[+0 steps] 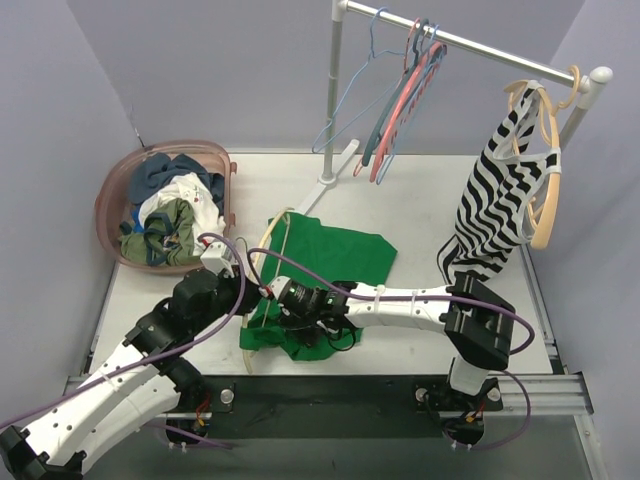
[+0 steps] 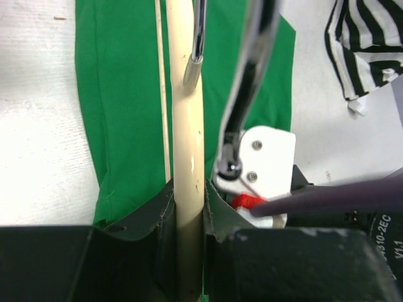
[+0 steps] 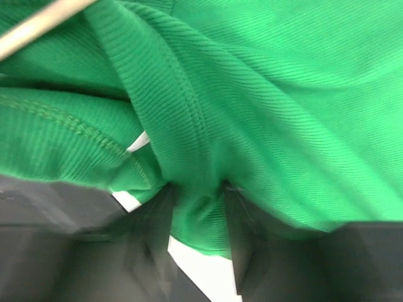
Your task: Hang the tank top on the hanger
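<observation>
The green tank top (image 1: 335, 255) lies crumpled on the table's middle, with the cream hanger (image 1: 268, 237) lying across its left part. My left gripper (image 1: 255, 288) is shut on the hanger (image 2: 187, 126); its thick arm runs straight up between the jaws (image 2: 189, 207), and the thin lower bar lies alongside over the tank top (image 2: 126, 94). My right gripper (image 1: 300, 322) reaches in from the right onto the near part of the garment. A bunched fold of the tank top (image 3: 264, 94) is pinched between its fingers (image 3: 196, 204), with white table showing under it.
A pink laundry basket (image 1: 108, 200) full of clothes stands at the back left. A clothes rail (image 1: 470, 45) at the back carries thin pink and blue hangers (image 1: 400, 100). A zebra-striped top (image 1: 505, 195) hangs on a tan hanger (image 1: 548, 210) at the right.
</observation>
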